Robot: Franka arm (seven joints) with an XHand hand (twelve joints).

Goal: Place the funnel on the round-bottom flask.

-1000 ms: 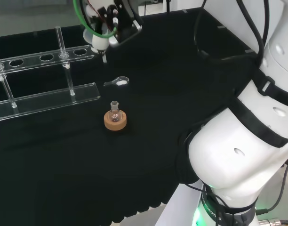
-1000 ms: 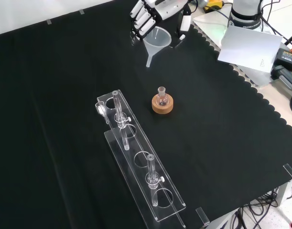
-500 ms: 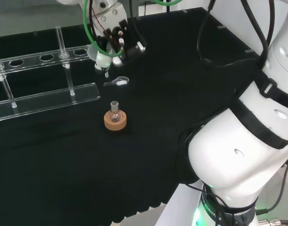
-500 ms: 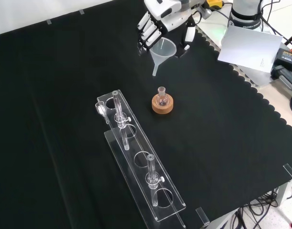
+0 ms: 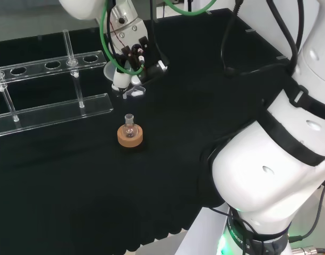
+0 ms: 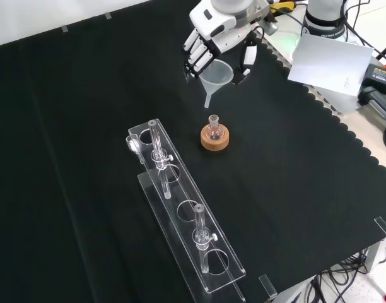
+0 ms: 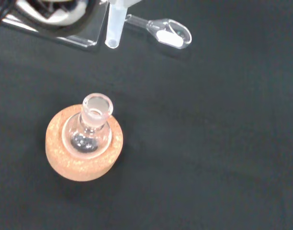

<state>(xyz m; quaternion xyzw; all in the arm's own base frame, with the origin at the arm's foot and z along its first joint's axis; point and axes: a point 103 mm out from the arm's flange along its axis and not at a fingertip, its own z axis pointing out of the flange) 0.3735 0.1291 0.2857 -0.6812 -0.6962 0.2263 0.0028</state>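
Note:
A small clear round-bottom flask [image 6: 213, 127] stands upright on a cork ring [image 6: 215, 139] in the middle of the black cloth; the head view has the flask [image 5: 130, 125] and the cork ring [image 5: 130, 136] centre left. The hand [image 6: 219, 30] is shut on a clear plastic funnel [image 6: 216, 77], spout down, held in the air above and just behind the flask in the front view. In the head view the hand [image 5: 131, 38] carries the funnel [image 5: 120, 77] beyond the flask. The wrist view looks down on the flask mouth [image 7: 97, 106], with the funnel spout [image 7: 114, 28] off to one side of it.
A long clear acrylic tube rack [image 6: 187, 214] with upright glass tubes lies left of the flask in the front view. A small clear scoop with a white piece in it [image 5: 133, 92] lies on the cloth under the funnel in the head view. The cloth's scalloped edge [image 6: 344, 126] runs at right.
The hand has carried the funnel down and closer to the flask, rightwards and lower in the front view. The flask and rack have stayed put.

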